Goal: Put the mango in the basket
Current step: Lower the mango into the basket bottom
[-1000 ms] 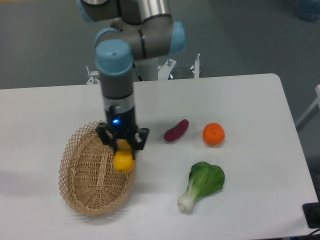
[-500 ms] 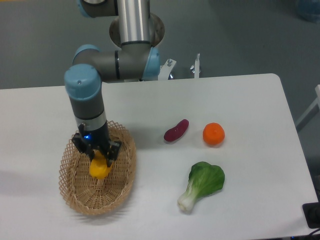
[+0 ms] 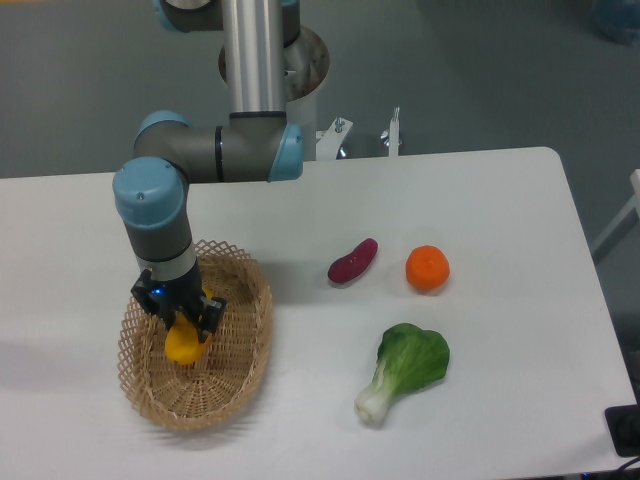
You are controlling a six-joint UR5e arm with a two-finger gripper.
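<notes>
End effector (image 3: 181, 322) grips mango (image 3: 183, 343) low over basket (image 3: 245, 345) interior. Placement step; next, likely release, then retreat upward.

Around the black two-finger gripper (image 3: 181, 320) the light tan woven wicker basket's lattice rim (image 3: 262, 310) rose close on both sides, while bare white table (image 3: 300, 400) lay beyond it to the gripper's right before the purple vegetable (image 3: 353, 261) and green bok choy (image 3: 405, 368).
</notes>
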